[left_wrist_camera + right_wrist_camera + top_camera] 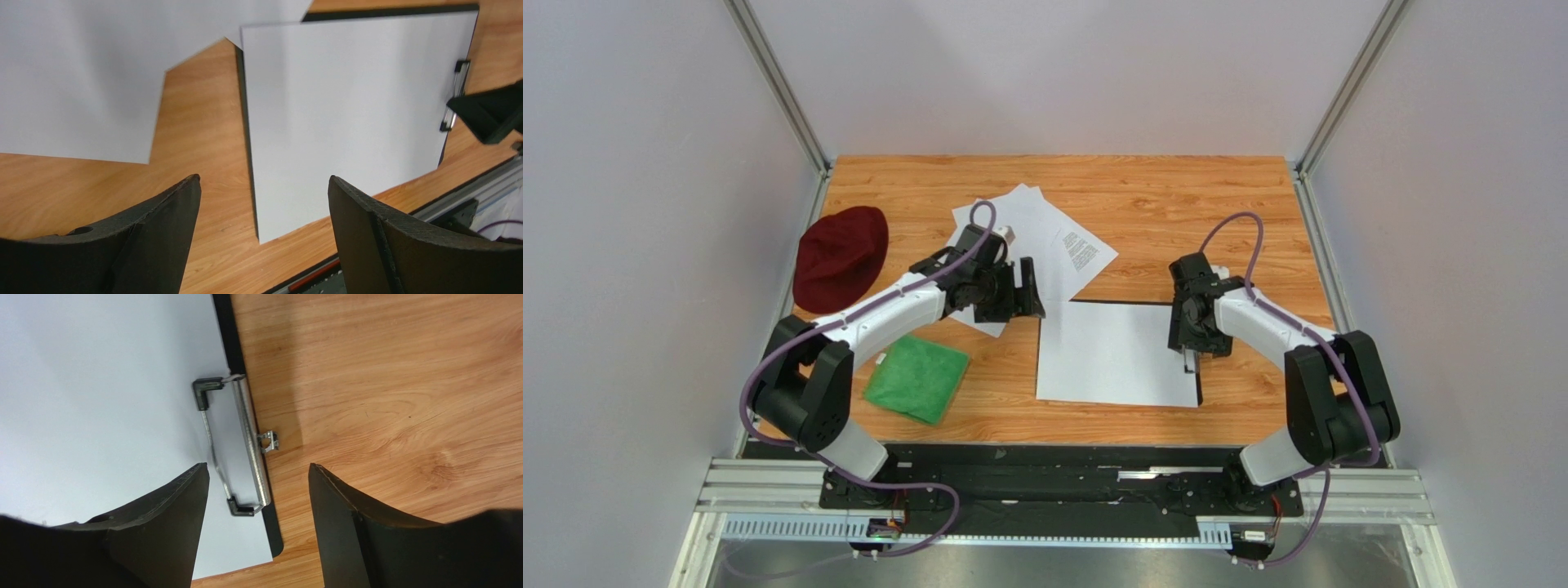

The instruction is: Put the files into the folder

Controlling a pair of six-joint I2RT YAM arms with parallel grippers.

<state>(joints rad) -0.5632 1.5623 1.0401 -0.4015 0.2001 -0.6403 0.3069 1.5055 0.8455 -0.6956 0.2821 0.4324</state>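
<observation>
Tabletop: wood-grain table (1185,196) between pale walls; a dark red hat (840,255) lies beyond the left arm's outer side and a green cloth between that arm and the folder.
Left gripper (264,184): jaws spread wide, nothing between them.
Right gripper (258,468): jaws also wide apart, holding nothing.
Folder (245,122): flat on the wood, ahead of the left fingertips and running off to their right. One white sheet (350,110) covers it, leaving only a black rim.
Clip (245,447): metal, on the folder's edge, just ahead of the gap between the right fingers, with its wire arm over the sheet's border. Whether the fingers touch it cannot be told.
Loose files (80,73): fanned pile ahead and to the left of the left fingertips; a far corner seems to reach the folder's rim.
Risk: thin paper lying flat offers the fingers no edge, so a pinch may crumple it or drag several sheets. A nudge could skid the light folder, and the small clip lever could slip from the right fingers.
</observation>
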